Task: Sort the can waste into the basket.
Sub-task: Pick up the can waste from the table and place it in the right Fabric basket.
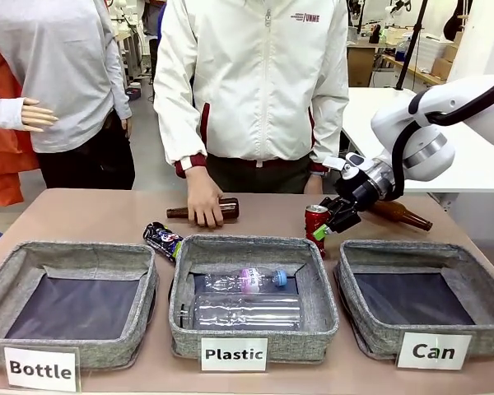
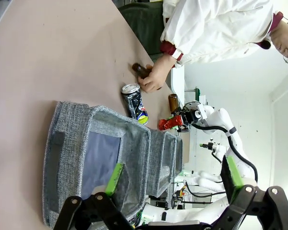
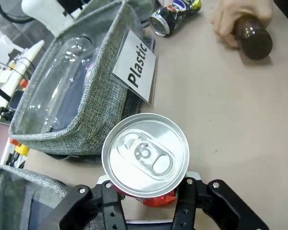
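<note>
**Gripper and can positions**

1. Right gripper (image 1: 323, 229) (image 3: 146, 199): the black fingers are clamped on the sides of a small, shiny red can (image 1: 315, 220) (image 3: 145, 155). The can stands upright between them, and its silver lid with pull tab faces the wrist camera. Whether the base touches the table cannot be told.
2. Left gripper (image 2: 174, 175): the green-padded fingers stand wide apart with nothing between them.
3. The grey woven-fabric rectangular basket with dark lining and white "Can" label (image 1: 370, 336) sits near the right gripper, to its right and on the robot's side. Its lining is bare.
4. The small crushed black can with blue, white and yellow-green print (image 1: 162, 239) (image 2: 134, 103) (image 3: 175, 12) lies on its side well to the left of the right gripper. It lies ahead of the left gripper, beyond a matching "Bottle" basket (image 2: 69, 143).
5. A matching "Plastic" basket (image 1: 251, 247), just left of the right gripper, holds clear plastic bottles (image 1: 247, 311).
6. A person's hand (image 1: 204, 202) rests on a brown glass bottle (image 1: 228, 207) lying left of the right gripper.
</note>
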